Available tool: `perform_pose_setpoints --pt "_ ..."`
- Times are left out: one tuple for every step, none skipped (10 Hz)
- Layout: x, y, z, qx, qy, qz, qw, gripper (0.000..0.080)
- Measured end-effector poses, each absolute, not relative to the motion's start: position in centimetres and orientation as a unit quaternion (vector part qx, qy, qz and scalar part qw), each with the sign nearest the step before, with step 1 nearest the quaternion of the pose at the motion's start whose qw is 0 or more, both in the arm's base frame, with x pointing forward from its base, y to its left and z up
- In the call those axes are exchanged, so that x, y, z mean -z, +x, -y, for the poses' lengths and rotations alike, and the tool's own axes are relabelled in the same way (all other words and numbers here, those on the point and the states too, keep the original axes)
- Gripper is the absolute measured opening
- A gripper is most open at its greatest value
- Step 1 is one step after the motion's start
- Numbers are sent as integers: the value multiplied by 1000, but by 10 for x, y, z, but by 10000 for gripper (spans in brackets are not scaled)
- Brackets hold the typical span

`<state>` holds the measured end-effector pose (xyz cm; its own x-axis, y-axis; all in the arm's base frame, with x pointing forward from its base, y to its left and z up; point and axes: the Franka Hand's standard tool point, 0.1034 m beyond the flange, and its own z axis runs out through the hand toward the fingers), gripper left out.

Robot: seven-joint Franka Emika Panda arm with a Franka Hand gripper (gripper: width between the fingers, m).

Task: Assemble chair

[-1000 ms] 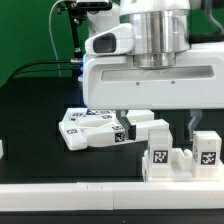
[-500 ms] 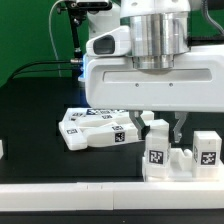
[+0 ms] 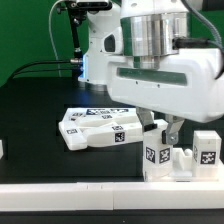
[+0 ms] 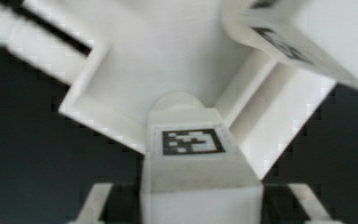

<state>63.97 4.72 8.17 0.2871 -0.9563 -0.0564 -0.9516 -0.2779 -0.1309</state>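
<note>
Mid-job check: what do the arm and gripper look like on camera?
The arm is glossy white with a grey metal cylindrical wrist section. The gripper has a wide white boxy body and two short grey fingers. Black cables run behind. No markings visible.

green backdrop (image 3: 25, 30) | blk tabletop (image 3: 35, 120) | blk cable (image 3: 40, 67) | wht front ledge (image 3: 60, 200)

The arm (image 3: 150, 35) comes straight down from above, wrist upright — its gripper (image 3: 162, 132) sits low, 2 fingers (image 3: 173, 129) clamped on a white block (image 4: 194, 165).
</note>
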Motion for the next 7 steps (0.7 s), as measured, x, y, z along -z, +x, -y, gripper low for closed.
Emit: perform_pose_setpoints --pt "-82 641 -48 13 -773 -630 73 282" --pt "-83 641 -48 11 -752 -655 74 282" --pt "-82 641 -48 11 -748 -659 74 282" --pt "-82 641 -48 11 -750 -657 74 284" --pt "-82 641 -48 11 -756 -650 74 284" --pt "-84 639 -49 8 -827 -560 53 466" --pt "-85 644 -46 9 -883 -468 50 583"
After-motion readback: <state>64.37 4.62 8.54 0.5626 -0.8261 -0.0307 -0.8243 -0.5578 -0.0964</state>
